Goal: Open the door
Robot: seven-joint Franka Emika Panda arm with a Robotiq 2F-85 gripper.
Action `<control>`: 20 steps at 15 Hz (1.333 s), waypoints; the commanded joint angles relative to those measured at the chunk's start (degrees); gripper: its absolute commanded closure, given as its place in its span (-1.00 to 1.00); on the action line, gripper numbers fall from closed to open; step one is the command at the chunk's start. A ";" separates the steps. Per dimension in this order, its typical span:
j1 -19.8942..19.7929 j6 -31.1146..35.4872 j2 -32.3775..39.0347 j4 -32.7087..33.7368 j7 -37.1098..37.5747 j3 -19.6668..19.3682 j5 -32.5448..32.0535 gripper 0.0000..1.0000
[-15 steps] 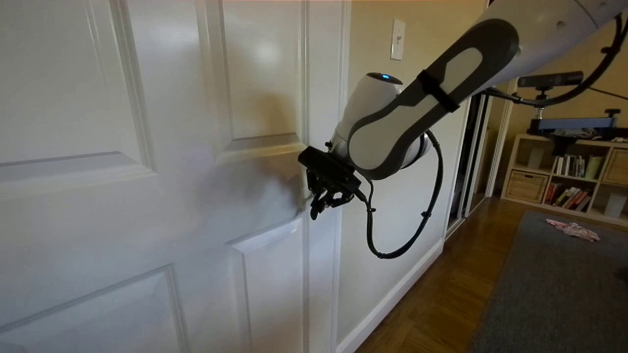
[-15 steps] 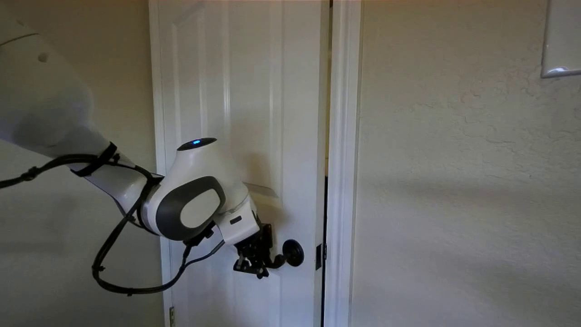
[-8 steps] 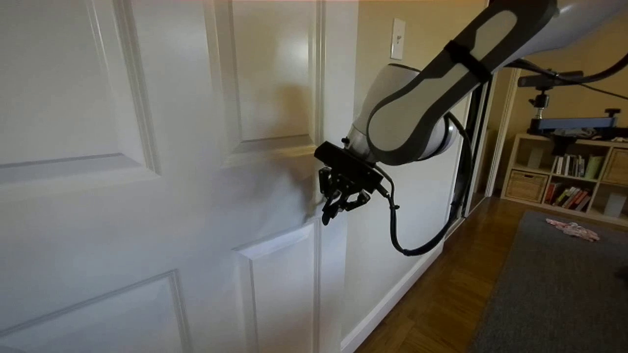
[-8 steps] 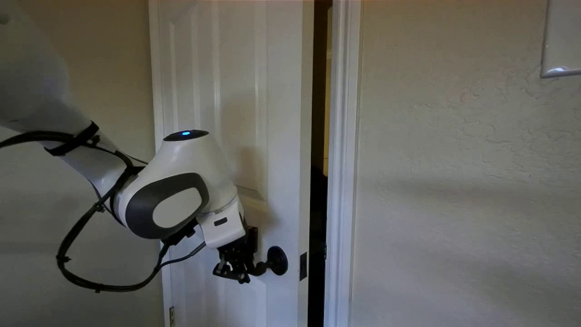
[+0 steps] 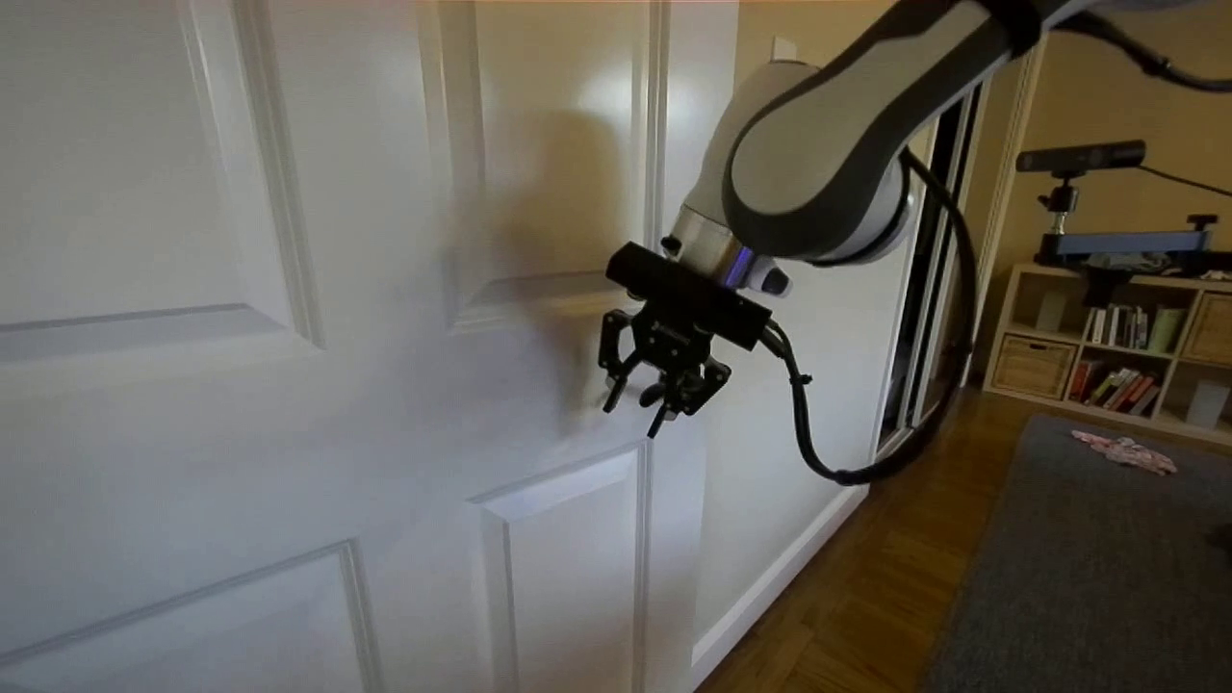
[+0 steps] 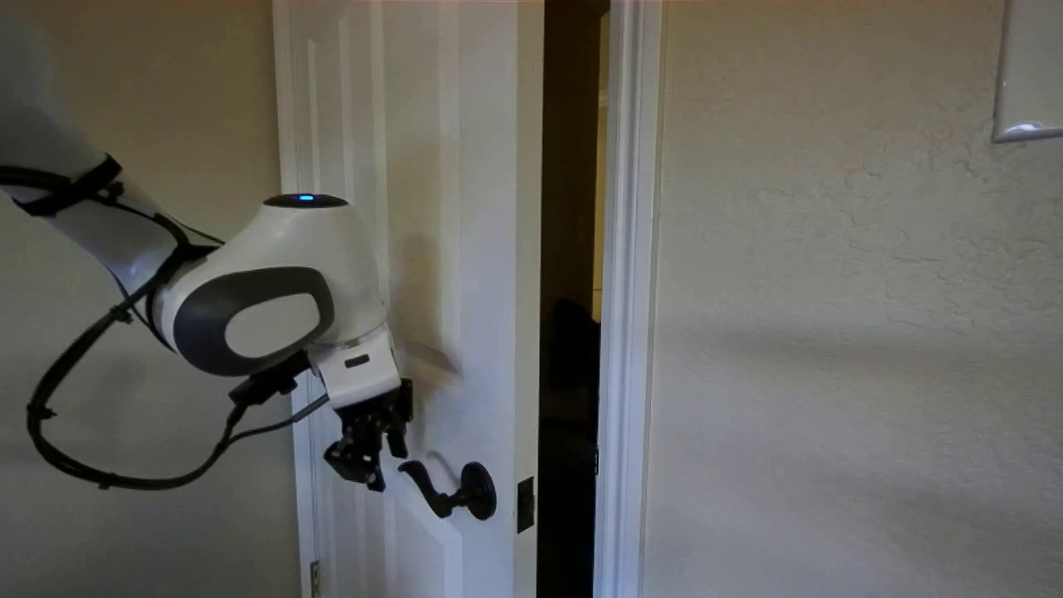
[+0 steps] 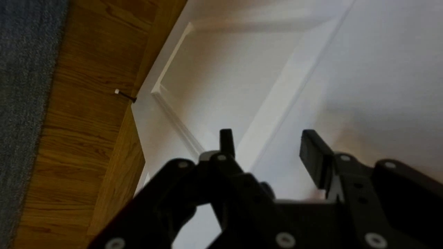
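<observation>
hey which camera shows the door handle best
An exterior view: the handle shows whole, lever and round plate, clear of the jaws. Elsewhere it's unclear: a dark shape amid the jaws in an exterior view, and a dark bit in the wrist view, might be it.

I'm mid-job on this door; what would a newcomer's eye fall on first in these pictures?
Likely the tall dark gap in an exterior view, between the edge of the white door, which stands ajar, and its frame. Next, the bulky white arm partly in front of the door, its black gripper open near the dark lever handle; whether they touch is unclear.
</observation>
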 commanded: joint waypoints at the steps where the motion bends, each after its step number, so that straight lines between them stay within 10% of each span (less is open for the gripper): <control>1: -3.78 -10.31 -6.63 -2.19 -10.33 6.40 6.41 -0.71; 7: -7.10 -36.79 -13.01 -0.20 -17.67 8.30 13.50 -1.00; 11: -4.17 -49.50 -16.07 0.90 -15.03 1.99 10.02 -1.00; 20: -0.51 -46.24 -22.50 -5.84 -10.53 -0.85 -9.05 -1.00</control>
